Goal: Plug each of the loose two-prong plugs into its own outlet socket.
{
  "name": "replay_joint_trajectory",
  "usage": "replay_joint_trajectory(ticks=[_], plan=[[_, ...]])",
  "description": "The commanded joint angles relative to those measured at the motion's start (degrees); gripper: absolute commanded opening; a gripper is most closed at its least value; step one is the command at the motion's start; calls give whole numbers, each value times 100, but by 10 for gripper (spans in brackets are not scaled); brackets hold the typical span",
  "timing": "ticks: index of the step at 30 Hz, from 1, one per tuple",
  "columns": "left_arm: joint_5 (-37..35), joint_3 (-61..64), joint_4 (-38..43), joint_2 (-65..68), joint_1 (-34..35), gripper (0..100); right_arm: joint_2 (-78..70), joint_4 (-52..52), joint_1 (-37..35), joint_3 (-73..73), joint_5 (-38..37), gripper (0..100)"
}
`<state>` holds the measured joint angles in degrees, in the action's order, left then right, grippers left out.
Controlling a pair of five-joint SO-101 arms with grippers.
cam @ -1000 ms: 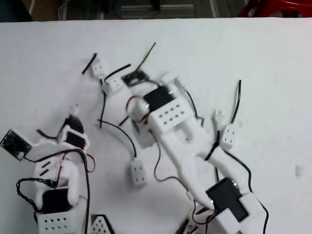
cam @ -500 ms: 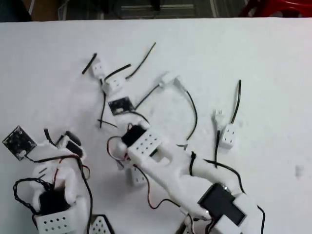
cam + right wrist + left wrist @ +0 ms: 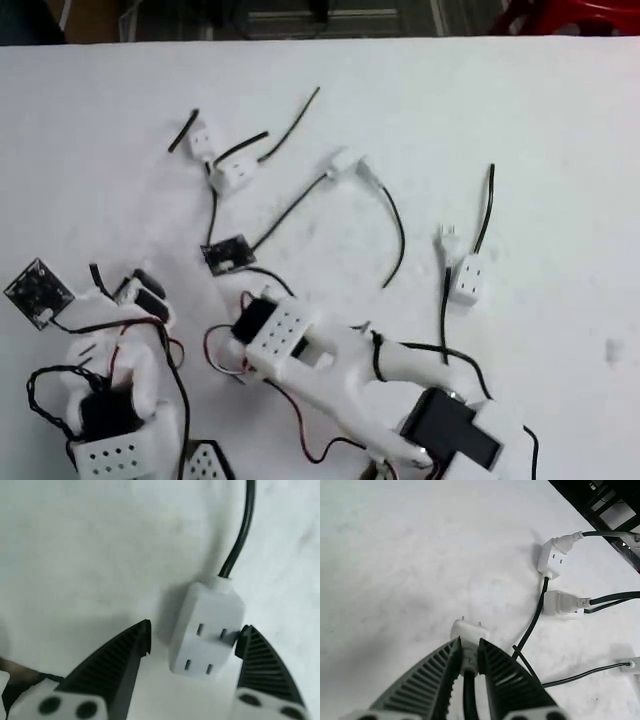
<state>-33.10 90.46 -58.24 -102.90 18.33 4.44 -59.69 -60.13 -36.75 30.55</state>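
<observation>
My left gripper (image 3: 469, 649) is shut on a white two-prong plug (image 3: 468, 630), prongs pointing away, just above the table. In the high view this plug (image 3: 127, 291) is at the near left. My right gripper (image 3: 195, 630) stands open around a white outlet socket (image 3: 205, 635) that lies flat with its black cord leading away. One finger (image 3: 120, 652) is clear of the socket; the other sits at its edge. In the high view the right arm (image 3: 300, 350) covers this socket. A loose plug (image 3: 447, 237) lies next to another socket (image 3: 468, 281) at the right.
Two sockets (image 3: 203, 140) (image 3: 235, 175) with cords lie at the far left, also seen as sockets (image 3: 551, 560) (image 3: 560, 604) with plugs in them. A joined plug and socket (image 3: 345, 162) lie mid-table. Black cords trail between them. The far right of the table (image 3: 580, 150) is bare.
The right arm has drawn back from mid-table toward the near edge and now covers the socket there. The left arm pulled back a little with its plug, then held still.
</observation>
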Motion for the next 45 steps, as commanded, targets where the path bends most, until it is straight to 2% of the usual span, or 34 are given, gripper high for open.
replay_joint_trajectory(ticks=[1,6,12,18,30,35,38,41,45], plan=[[53,-176,-18,-48,40,24,242,277,-40,-176,0,279],[53,-176,-18,-48,40,24,110,321,251,-211,-62,199],[53,-176,-18,-48,40,24,-532,277,787,440,-413,92],[53,-176,-18,-48,40,24,-1068,277,1226,1442,-369,77],[53,-167,-18,-48,40,24,-1666,303,2607,2620,2400,81],[88,-167,-26,-48,40,24,-2352,277,2791,3147,2453,82],[97,-176,-26,-48,31,24,-2774,154,2870,3385,2453,122],[141,-202,-26,-48,31,24,-3020,-268,2879,3798,2453,243],[1125,-211,18,-48,48,24,-3046,-1033,2844,4308,2453,382]])
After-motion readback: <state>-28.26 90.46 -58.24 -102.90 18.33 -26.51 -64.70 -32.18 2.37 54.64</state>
